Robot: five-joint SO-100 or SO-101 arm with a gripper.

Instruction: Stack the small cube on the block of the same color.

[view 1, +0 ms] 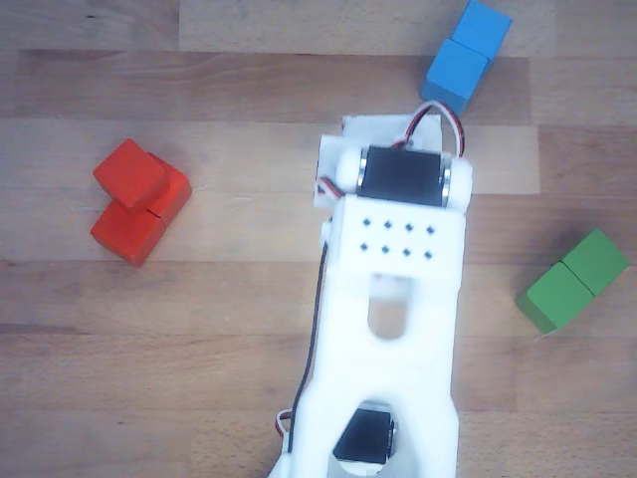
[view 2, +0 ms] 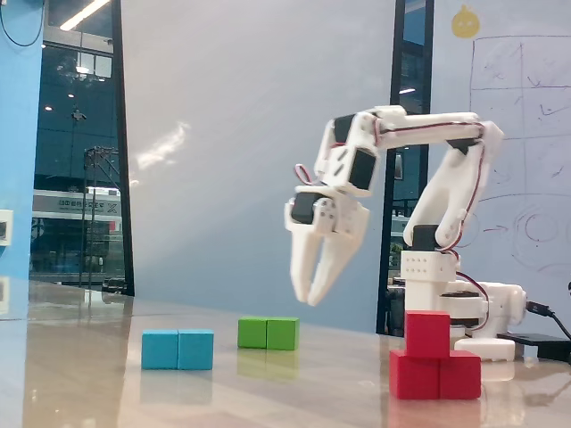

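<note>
The small red-orange cube (view 1: 129, 171) rests on top of the red-orange two-cube block (view 1: 134, 231) at the left of the other view, over one end and slightly askew. In the fixed view the cube (view 2: 427, 332) sits on the block (view 2: 435, 374) at the front right. My gripper (view 2: 308, 300) hangs in the air, well above the table and left of the stack. It points down with its fingertips together and holds nothing. In the other view my white arm (view 1: 398, 299) fills the middle and hides the fingertips.
A blue two-cube block (view 1: 466, 55) lies at the top right of the other view and a green one (view 1: 574, 281) at the right. In the fixed view the blue block (view 2: 177, 349) and green block (view 2: 268, 333) lie left of the gripper. The arm's base (view 2: 464, 308) stands behind the red stack.
</note>
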